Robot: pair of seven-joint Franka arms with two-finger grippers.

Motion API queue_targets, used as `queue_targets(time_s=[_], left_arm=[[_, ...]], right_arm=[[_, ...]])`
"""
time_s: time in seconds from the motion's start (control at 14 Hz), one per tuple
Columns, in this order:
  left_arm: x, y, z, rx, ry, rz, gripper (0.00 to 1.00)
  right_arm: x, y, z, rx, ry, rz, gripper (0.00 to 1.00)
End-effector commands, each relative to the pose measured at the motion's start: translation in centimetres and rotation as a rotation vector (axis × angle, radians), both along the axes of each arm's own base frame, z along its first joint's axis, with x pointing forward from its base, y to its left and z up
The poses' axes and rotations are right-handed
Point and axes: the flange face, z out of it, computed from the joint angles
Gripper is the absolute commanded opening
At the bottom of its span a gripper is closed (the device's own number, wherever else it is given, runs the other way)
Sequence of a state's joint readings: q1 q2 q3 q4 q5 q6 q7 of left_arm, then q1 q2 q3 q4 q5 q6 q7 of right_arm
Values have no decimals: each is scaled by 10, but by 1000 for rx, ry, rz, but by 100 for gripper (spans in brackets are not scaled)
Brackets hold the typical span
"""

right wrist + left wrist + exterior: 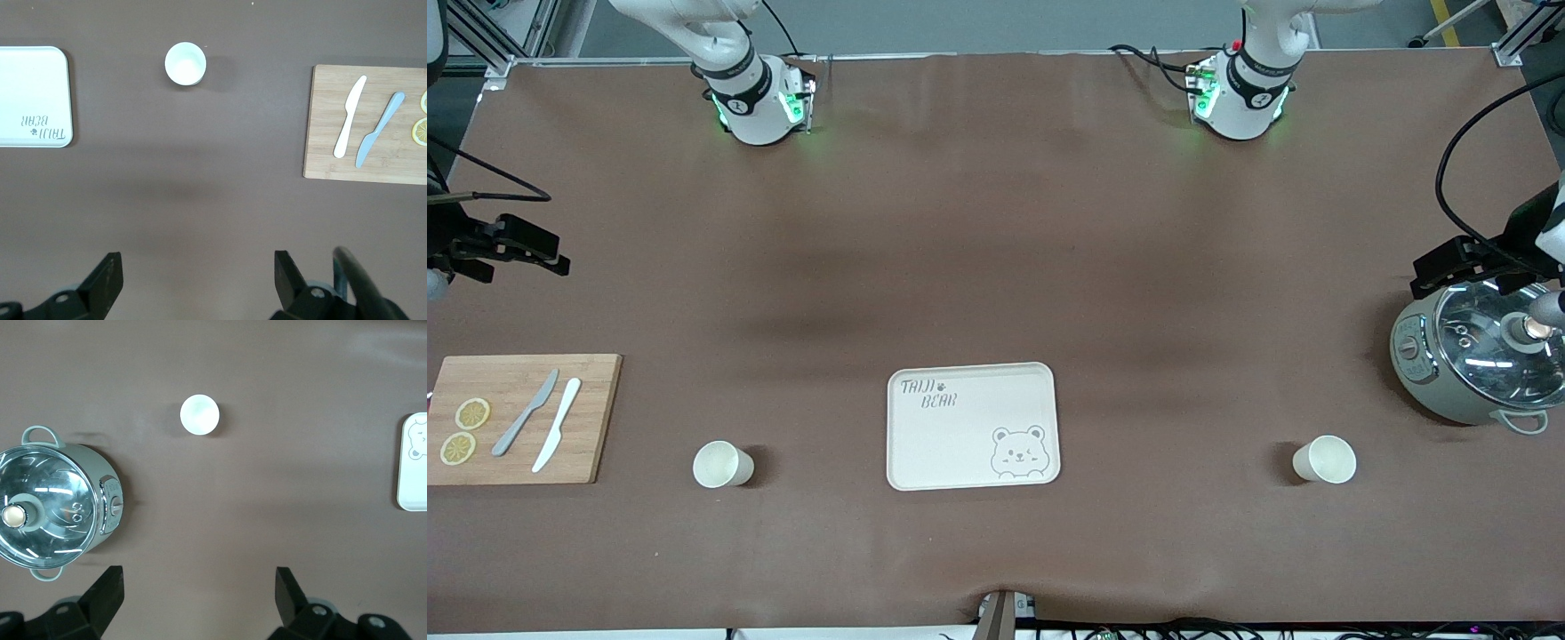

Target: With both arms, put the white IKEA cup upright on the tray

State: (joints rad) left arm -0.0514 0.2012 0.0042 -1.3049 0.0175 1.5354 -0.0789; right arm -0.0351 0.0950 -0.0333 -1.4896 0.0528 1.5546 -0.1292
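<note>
1. Cups: one white cup [722, 464] stood upright lower left of the front view, another white cup [1325, 460] lower right, flanking the tray [971, 425] at lower centre.
2. Left gripper [200, 590] hung spread wide at the front view's right edge, its cup well apart from it.
3. Right gripper [199, 272] hung equally spread at the left edge, cup well apart.

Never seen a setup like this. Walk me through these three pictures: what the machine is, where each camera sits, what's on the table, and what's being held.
Two white robot arms stand at a brown table, each ending in a black two-finger claw. One picture looks down from a high camera facing them; the other two come from cameras on the wrists. The left claw hangs open above bare table beside the lidded pot. The right claw hangs open above bare table near the cutting board, which carries two knives and lemon slices. The tray lies in the middle, with one white cup toward the right arm's end and another cup toward the left arm's end. Nothing is held.
</note>
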Motion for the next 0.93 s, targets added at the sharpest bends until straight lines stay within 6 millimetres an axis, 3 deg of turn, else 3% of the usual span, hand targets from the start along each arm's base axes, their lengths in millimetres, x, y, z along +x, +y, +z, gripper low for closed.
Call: queue_targets(time_s=[0.0, 0.43, 0.64, 0.86], left_arm=[[-5, 5, 9, 15, -11, 10, 100], [0, 4, -1, 25, 3, 24, 100], [12, 9, -23, 30, 27, 34, 100], [27, 14, -56, 32, 75, 40, 100]], right_arm=[[1, -7, 2, -7, -6, 5, 100], [-1, -10, 7, -85, -6, 16, 100], [1, -7, 7, -96, -13, 10, 100], [8, -15, 10, 20, -77, -10, 100]])
